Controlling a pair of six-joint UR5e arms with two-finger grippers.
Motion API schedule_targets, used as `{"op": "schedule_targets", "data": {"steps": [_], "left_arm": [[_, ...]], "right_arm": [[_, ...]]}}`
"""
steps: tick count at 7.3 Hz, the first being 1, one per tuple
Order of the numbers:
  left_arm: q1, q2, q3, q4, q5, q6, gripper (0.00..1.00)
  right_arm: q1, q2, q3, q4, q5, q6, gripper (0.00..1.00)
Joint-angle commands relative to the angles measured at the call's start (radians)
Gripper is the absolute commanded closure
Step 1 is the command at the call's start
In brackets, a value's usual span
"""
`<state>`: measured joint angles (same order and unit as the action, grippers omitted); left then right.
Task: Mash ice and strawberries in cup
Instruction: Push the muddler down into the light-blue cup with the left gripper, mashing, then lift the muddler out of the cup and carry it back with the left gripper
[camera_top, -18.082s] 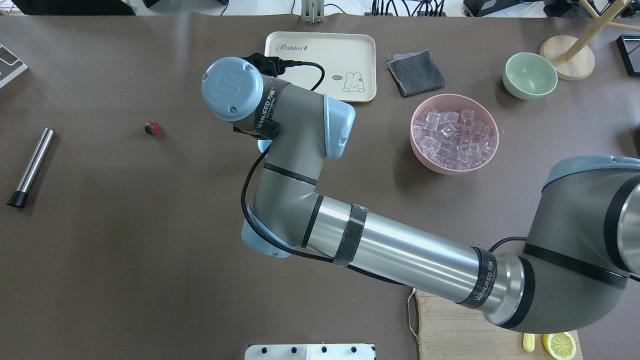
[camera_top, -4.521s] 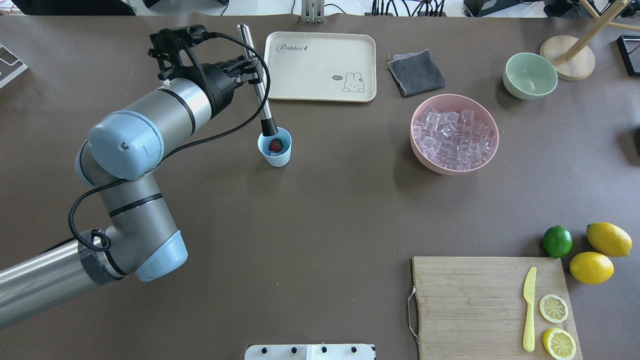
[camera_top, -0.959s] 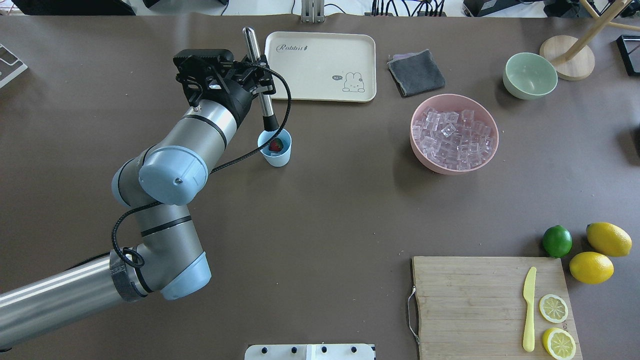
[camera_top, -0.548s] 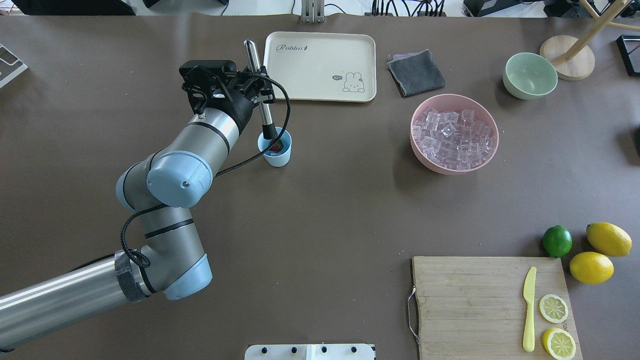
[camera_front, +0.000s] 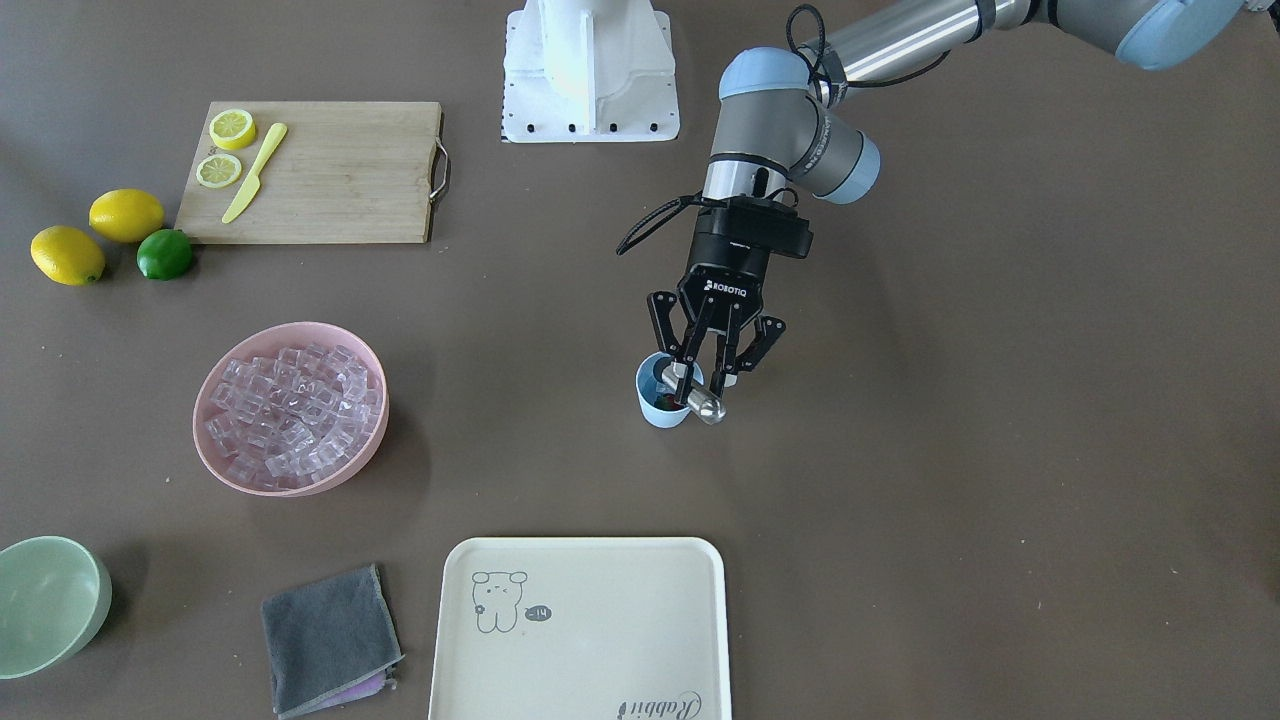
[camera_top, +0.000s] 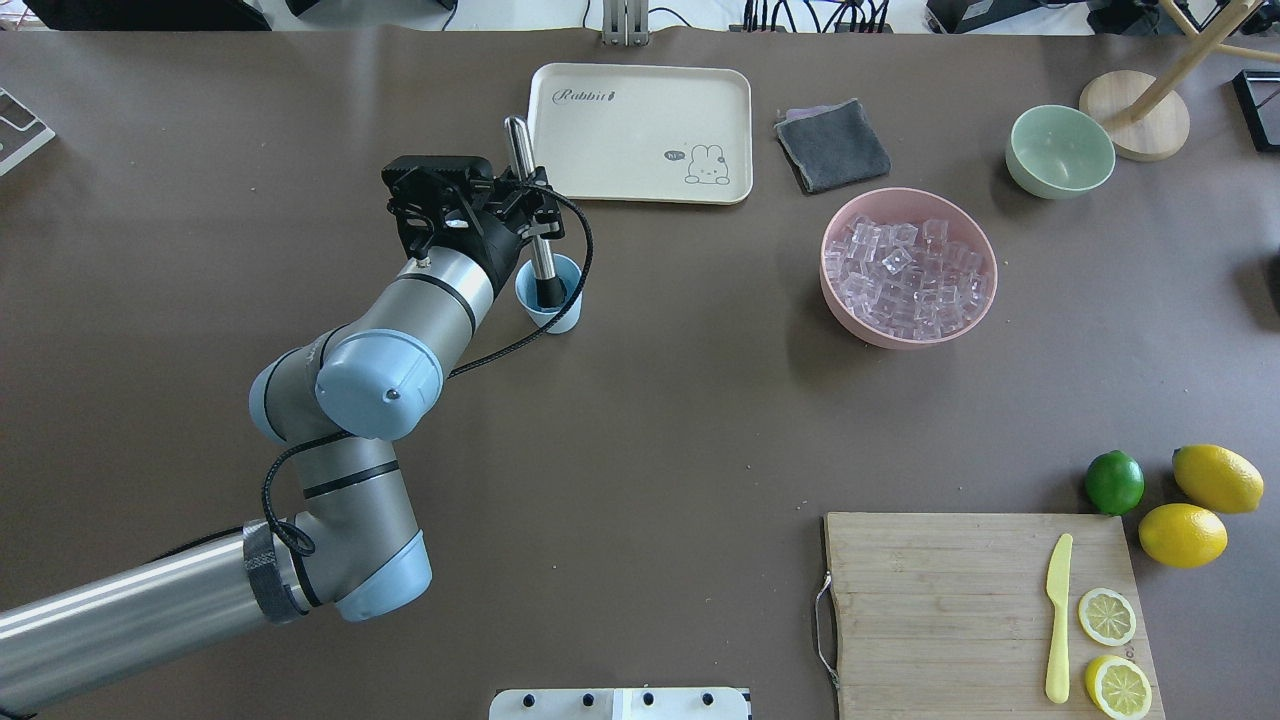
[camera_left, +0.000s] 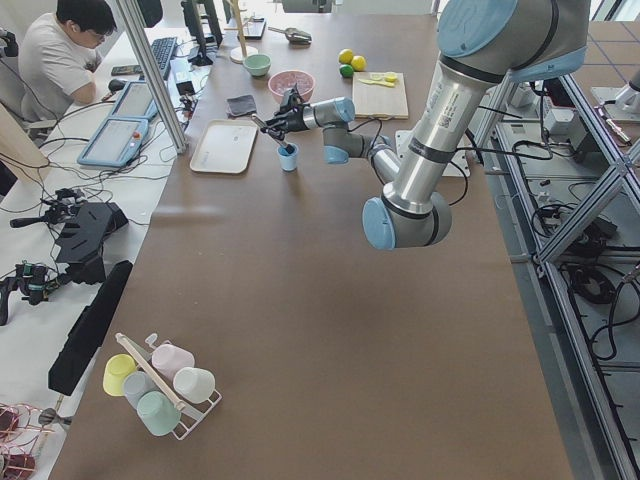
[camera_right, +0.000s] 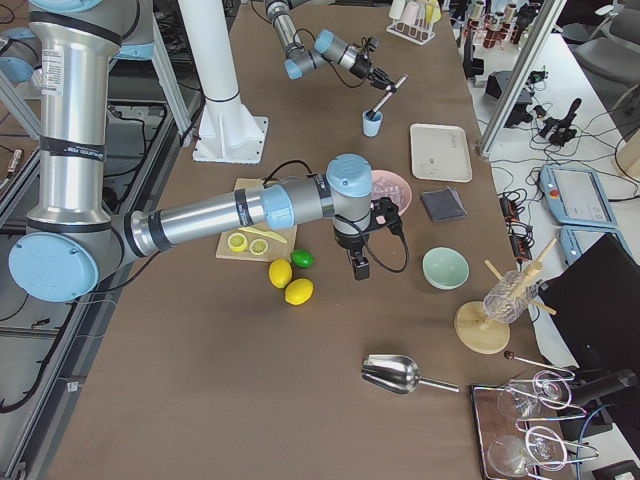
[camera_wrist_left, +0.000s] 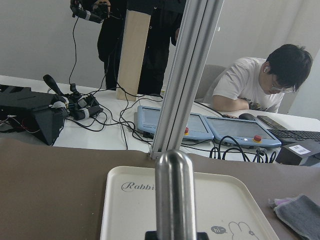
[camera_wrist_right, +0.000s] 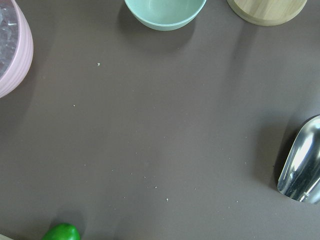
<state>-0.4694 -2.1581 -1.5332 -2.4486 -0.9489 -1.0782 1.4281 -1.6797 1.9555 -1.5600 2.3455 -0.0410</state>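
1. Now left gripper (camera_top: 535, 203) clenched on muddler (camera_top: 519, 150).
2. Muddler tilted, top toward tray (camera_top: 620, 150), black tip inside cup (camera_top: 562, 318).
3. Cup stands mid-surface (camera_top: 640, 420), near tray.
4. Right gripper (camera_right: 358, 268) state: cannot tell.

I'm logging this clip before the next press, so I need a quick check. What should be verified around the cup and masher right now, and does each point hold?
1. Grip: left claw shut on the metal masher: ok.
2. Black tip of the masher inside the cup: ok.
3. The cup upright on the table: ok.
4. The strawberry in the cup: ok, some red shows beside the tip.
5. The ice shows in the pink bowl; any in the cup: cannot tell.
6. The right claw away from the cup: ok.
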Motion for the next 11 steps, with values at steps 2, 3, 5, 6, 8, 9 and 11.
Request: {"op": "schedule_targets", "data": {"steps": [2,3,5,6,8,9,11], "left_arm": [[0.009,-0.005,0.040,-0.001,0.002,-0.028,1.00],[0.009,-0.005,0.039,-0.009,0.001,-0.028,1.00],[-0.024,-0.006,-0.036,-0.001,-0.039,0.032,1.00],[-0.078,-0.005,-0.062,0.000,-0.101,0.037,1.00],[-0.219,0.006,-0.070,0.000,-0.283,0.038,1.00],[-0.292,0.032,-0.068,0.005,-0.418,0.038,1.00],[-0.446,0.145,-0.065,0.023,-0.684,0.037,1.00]], "right_arm": [[0.000,0.000,-0.003,0.000,0.000,0.000,0.01],[0.000,0.000,0.000,0.000,0.000,0.001,0.01],[0.000,0.000,0.000,0.000,0.000,0.000,0.01],[0.000,0.000,0.000,0.000,0.000,0.001,0.01],[0.000,0.000,0.000,0.000,0.000,0.001,0.01],[0.000,-0.002,0.000,0.000,0.000,0.001,0.01],[0.000,0.000,0.003,0.000,0.002,0.001,0.01]]}}
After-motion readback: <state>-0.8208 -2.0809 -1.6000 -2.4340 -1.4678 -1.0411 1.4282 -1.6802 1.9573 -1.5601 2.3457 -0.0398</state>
